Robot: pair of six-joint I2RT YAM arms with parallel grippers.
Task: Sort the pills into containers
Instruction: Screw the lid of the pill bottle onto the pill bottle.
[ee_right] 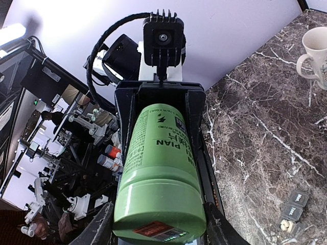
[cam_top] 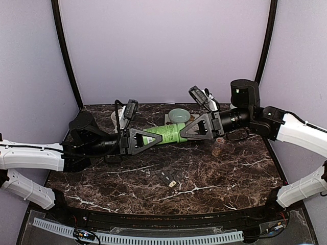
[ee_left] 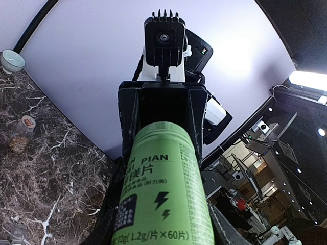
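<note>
A green supplement bottle (cam_top: 168, 133) hangs level above the marble table, held from both ends. My left gripper (cam_top: 156, 137) is shut on its body (ee_left: 163, 173). My right gripper (cam_top: 185, 130) is shut round its cap (ee_right: 159, 204), with a finger against each side. The containers (cam_top: 167, 178), a dark grey three-compartment strip, lie on the table in front of the bottle and show low right in the right wrist view (ee_right: 294, 209); something pale sits in one end compartment. No single pills can be made out. A small clear bottle (cam_top: 217, 148) holds tan-brown contents.
A pale green bowl (cam_top: 179, 116) stands behind the green bottle. A cream mug (ee_right: 314, 51) sits at the back left, mostly hidden behind the left wrist in the top view. The small clear bottle (ee_left: 21, 133) stands upright under the right arm.
</note>
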